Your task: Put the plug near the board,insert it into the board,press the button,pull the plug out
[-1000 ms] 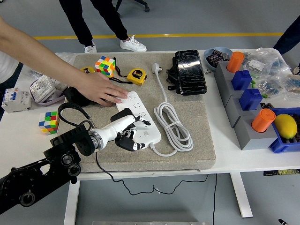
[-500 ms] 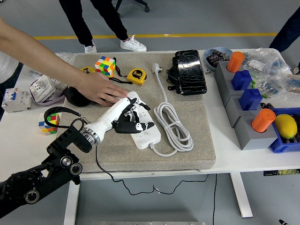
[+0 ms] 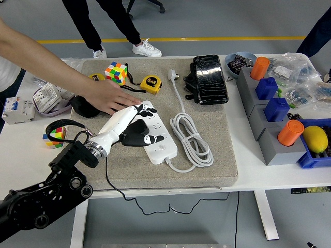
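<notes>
Beneath the left hand [image 3: 135, 126] lies the white power board [image 3: 156, 135], steadied at its far end by a person's hand [image 3: 111, 98]. The hand has travelled from the board's near end to its far end within the last second. Its fingers are curled low over the sockets; whether they grip a plug cannot be told. Insertion appears under way.

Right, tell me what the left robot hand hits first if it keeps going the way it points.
The left robot hand points up and right along the power strip. Straight on, it would probably meet the coiled white cable first, though height above the strip is unclear.
</notes>
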